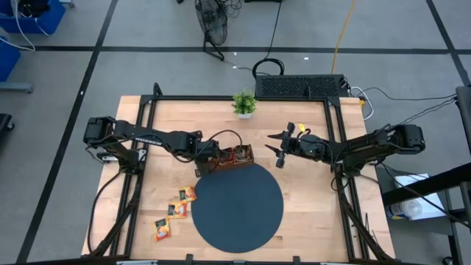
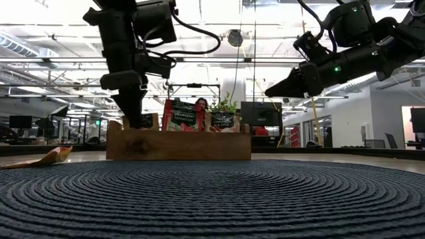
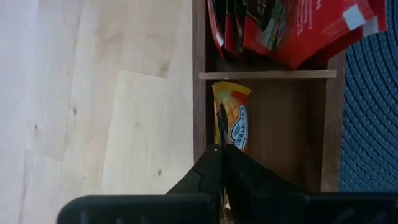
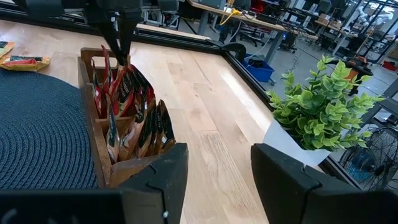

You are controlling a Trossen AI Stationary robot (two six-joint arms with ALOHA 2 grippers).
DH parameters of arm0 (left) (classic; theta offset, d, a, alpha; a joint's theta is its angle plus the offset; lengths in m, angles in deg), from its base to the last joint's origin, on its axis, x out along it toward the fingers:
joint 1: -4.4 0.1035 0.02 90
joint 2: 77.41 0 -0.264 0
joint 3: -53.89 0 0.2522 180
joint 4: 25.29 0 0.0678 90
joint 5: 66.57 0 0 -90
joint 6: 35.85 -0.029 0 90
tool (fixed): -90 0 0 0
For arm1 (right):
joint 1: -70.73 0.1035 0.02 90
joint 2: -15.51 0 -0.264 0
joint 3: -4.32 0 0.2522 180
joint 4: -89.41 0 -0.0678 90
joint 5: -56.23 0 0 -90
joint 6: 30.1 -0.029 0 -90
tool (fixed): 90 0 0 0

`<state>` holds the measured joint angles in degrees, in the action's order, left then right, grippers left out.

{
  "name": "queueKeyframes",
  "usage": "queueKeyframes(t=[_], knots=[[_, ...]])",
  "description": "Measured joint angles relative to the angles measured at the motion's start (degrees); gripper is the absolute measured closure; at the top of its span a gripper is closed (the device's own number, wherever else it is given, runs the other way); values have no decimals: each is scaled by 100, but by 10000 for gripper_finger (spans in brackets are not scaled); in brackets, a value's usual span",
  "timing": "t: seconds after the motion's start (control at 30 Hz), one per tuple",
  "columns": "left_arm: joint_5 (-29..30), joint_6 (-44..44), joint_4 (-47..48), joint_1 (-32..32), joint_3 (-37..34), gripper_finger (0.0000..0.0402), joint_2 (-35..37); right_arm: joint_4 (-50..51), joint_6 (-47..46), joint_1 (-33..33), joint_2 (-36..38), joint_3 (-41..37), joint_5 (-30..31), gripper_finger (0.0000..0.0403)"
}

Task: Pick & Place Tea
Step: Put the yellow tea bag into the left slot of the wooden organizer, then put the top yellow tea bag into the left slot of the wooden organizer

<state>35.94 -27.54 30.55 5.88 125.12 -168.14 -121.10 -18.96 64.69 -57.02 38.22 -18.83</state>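
Note:
A brown wooden tray [image 1: 234, 163] stands at the far edge of the dark round mat [image 1: 237, 207]. My left gripper [image 3: 222, 134] points down into the tray's left end compartment, shut on a yellow-orange tea sachet [image 3: 233, 115]. Red sachets [image 3: 292, 31] stand upright in the compartment beside it, past the divider [image 3: 267, 74]. Three more yellow-orange sachets [image 1: 176, 210] lie flat on the table, left of the mat. My right gripper [image 1: 280, 149] hangs open above the table, right of the tray, with nothing between its fingers. My left gripper pinches the yellow-orange sachet between its two shut fingers, along the sachet's edge [image 3: 220, 118] nearest the tray's outer wall. The fingers come steeply from above, pointing down. The sachet stands on edge inside the compartment, close to the divider; its lower end is hidden.
A small green potted plant [image 1: 244, 103] stands at the table's far edge, behind the tray. Bare wood lies between the tray and the plant and to the right of the mat. In the low view the tray [image 2: 179, 146] rises beyond the mat.

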Motion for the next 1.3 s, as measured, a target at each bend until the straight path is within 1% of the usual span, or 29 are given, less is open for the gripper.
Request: queueKeyframes(t=[0.17, 0.27, 0.33, 0.47, 0.6, 0.7, 0.8, 0.87, 0.97, 1.03, 1.13, 1.23, 1.3], knots=[[1, 151, 1, 0, 0, 381, 0, 0, 0, 0, 0, 0, 0, 243], [2, 296, 2, 0, 2, 366, 0, 0, 0, 0, 0, 0, 0, 243], [14, 341, 4, 0, 2, 345, 0, 0, 0, 0, 0, 0, 0, 243], [99, 368, 9, 0, 4, 288, 3, 0, 0, 0, 0, 0, 0, 243], [111, 217, 34, 0, 70, 237, 83, 0, 0, -2, 0, 0, 0, 243], [108, 190, 272, -1, 232, 209, 182, -2, 0, -2, 0, 0, -1, 243], [87, 420, 587, -21, 474, 192, 272, -1, -2, -1, 0, 2, -1, 243], [-125, 821, 787, -91, 548, 184, 367, 2, -2, -2, 0, 2, -2, 243], [-953, 1549, 1084, -314, 547, 179, 521, 24, -2, -2, 0, 2, -2, 243], [-1352, 2000, 1273, -552, 542, 179, 557, 33, -2, -1, 0, 4, -2, 243], [-1412, 2694, 1346, -1035, 542, 179, 543, 37, -22, -1, 0, 4, -2, 243], [-1224, 3708, 1205, -1523, 542, 178, 527, 44, -43, -2, 0, 4, -2, 243], [-1195, 4373, 1167, -1712, 543, 178, 413, 39, -84, -1, 0, 4, -4, 243]])
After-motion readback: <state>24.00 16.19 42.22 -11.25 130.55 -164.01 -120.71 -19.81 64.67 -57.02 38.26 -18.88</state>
